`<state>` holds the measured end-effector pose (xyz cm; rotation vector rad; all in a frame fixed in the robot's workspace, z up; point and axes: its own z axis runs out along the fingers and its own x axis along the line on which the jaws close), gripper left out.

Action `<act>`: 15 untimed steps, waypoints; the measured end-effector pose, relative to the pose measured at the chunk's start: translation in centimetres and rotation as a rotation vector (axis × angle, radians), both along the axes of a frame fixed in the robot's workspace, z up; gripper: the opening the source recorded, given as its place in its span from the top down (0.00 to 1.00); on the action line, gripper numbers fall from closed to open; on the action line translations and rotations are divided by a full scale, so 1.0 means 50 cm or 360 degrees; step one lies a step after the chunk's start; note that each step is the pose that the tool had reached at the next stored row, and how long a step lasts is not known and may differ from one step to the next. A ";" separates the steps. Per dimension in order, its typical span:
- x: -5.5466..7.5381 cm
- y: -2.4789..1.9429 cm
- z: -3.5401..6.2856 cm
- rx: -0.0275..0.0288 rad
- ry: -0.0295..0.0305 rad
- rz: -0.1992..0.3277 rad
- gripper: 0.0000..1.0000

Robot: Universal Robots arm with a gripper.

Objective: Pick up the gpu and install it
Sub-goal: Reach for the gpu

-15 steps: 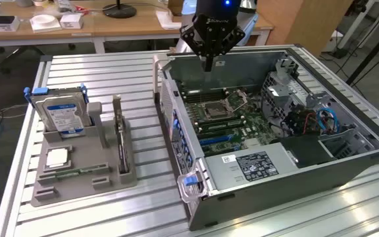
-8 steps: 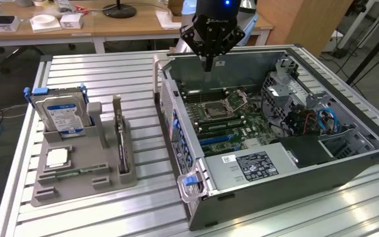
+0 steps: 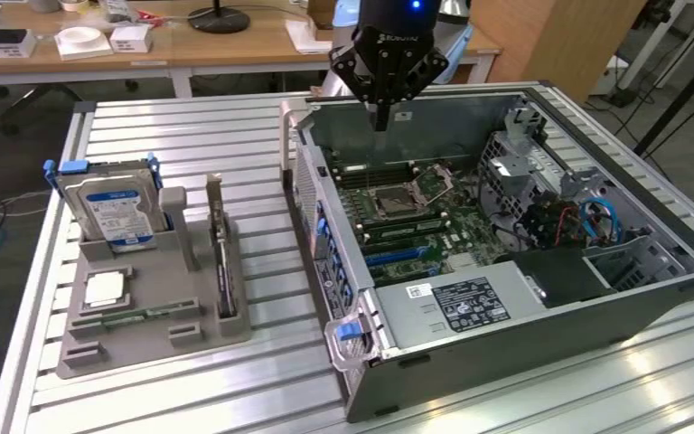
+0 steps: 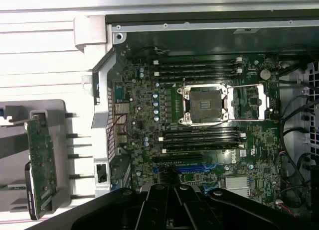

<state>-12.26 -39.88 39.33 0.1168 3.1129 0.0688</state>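
We see the gpu [image 3: 218, 249] standing on edge in a slot of the grey holder [image 3: 118, 351], on the exterior view's left. It sits just right of the hard drive [image 3: 112, 208] and well apart from the open case [image 3: 540, 316]. The gripper [image 3: 379, 116] hangs above the case's open inside, its fingers closed on nothing. The motherboard [image 3: 426, 231] lies below it.

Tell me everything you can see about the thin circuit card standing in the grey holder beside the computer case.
The gpu is a thin, flat rectangular circuit card, dark-faced, green on one side. It stands on its long edge in a slot of the grey plastic holder on the slatted metal table, nothing else touching it.
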 end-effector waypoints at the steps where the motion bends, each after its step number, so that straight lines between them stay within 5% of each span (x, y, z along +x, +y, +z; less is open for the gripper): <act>1: -0.001 -0.0001 0.000 0.00000 0.00001 0.0000 0.89; 15: -0.030 -0.0001 0.000 -0.00001 0.00001 0.0000 0.89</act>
